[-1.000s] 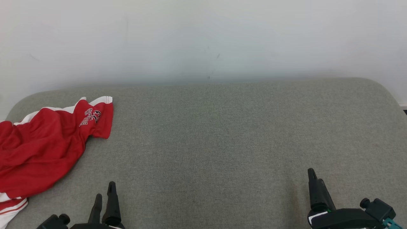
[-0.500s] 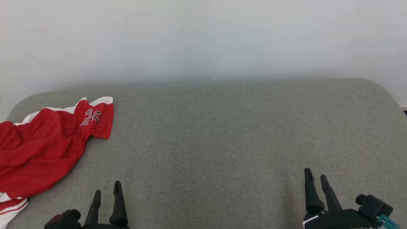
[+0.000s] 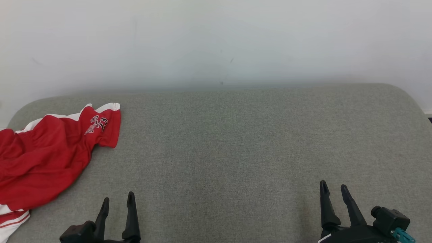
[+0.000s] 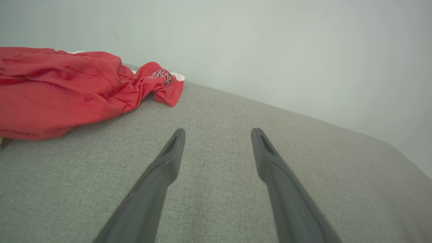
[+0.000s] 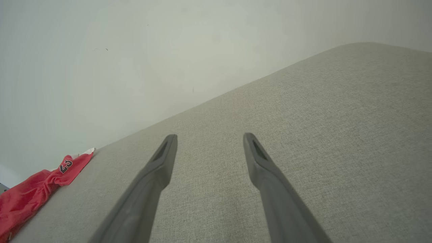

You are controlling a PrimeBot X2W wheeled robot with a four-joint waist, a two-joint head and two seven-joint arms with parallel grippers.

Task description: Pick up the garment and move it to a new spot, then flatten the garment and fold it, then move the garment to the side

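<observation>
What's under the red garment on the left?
The garment lies crumpled on the grey cushion, which shows bare beside it. Anything beneath its folds is covered and cannot be told.

Garment (image 3: 44,158) on couch (image 3: 236,141), far left; wall (image 3: 216,40) behind.

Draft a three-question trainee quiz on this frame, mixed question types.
1. True or false: the left gripper holds the red garment.
2. Pick one: the garment lies at the grey cushion's (A) left end, (B) centre, (C) right end.
3. Fill in: the right gripper is ____, with nothing between its fingers.
Key: 1 false; 2 A; 3 open.
</observation>
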